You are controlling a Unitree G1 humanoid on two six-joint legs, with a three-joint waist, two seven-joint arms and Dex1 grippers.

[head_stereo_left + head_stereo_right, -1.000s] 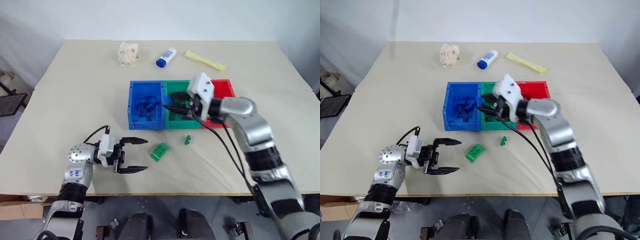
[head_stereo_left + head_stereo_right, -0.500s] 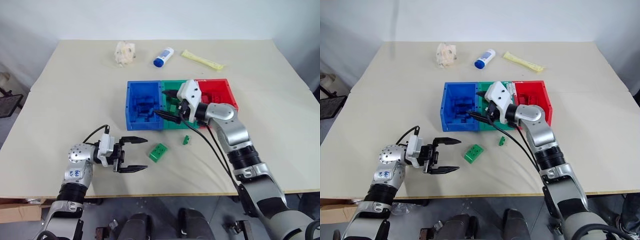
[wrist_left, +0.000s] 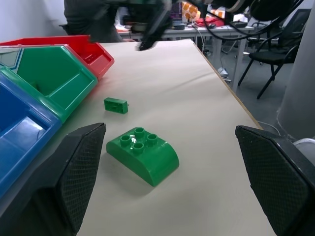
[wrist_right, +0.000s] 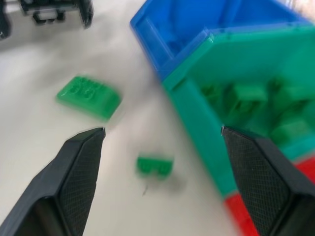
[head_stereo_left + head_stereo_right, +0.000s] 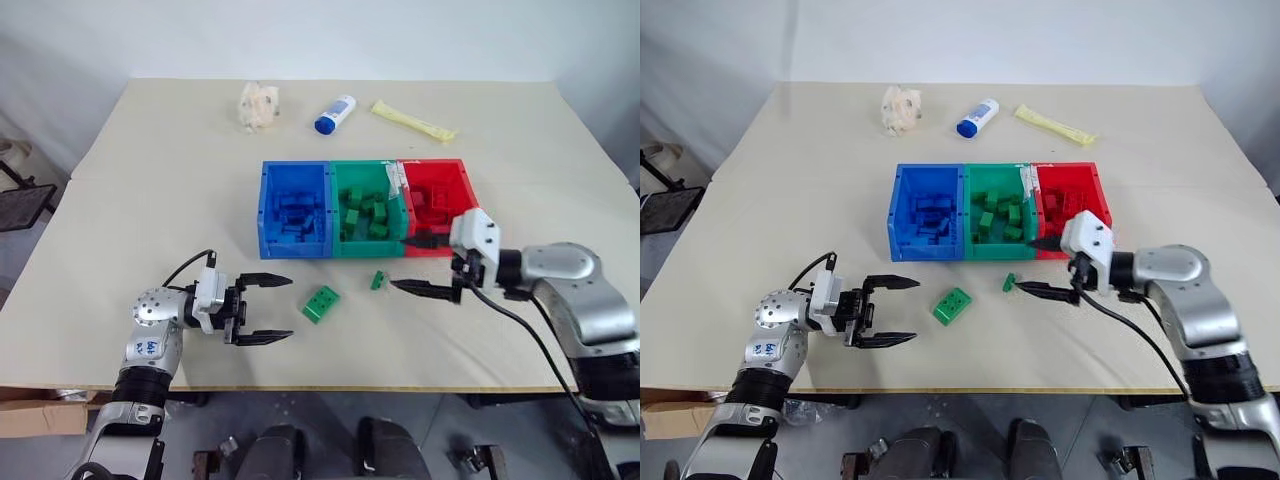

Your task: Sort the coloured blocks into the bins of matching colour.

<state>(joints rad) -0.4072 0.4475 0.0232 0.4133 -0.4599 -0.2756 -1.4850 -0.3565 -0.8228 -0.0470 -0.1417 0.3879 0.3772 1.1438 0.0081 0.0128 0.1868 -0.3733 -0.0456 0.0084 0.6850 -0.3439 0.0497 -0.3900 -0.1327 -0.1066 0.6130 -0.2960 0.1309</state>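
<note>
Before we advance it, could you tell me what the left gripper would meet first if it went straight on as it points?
Probably the larger green block: it lies just beyond the open left gripper, roughly between its fingers, though depth is uncertain.

The right gripper (image 5: 418, 263) has left the green bin (image 5: 368, 250), jaws opened.

3 joined bins (image 5: 364, 250): 1 blue, 1 green, 1 red. 2 green blocks loose on desk (image 5: 150, 180): 1 bigger (image 5: 320, 303), 1 small (image 5: 377, 280). Blocks inside bins too jumbled to count. At desk's far side: 1 bottle (image 5: 334, 114), 1 yellow packet (image 5: 412, 120), 1 crumpled wrapper (image 5: 259, 104).
</note>
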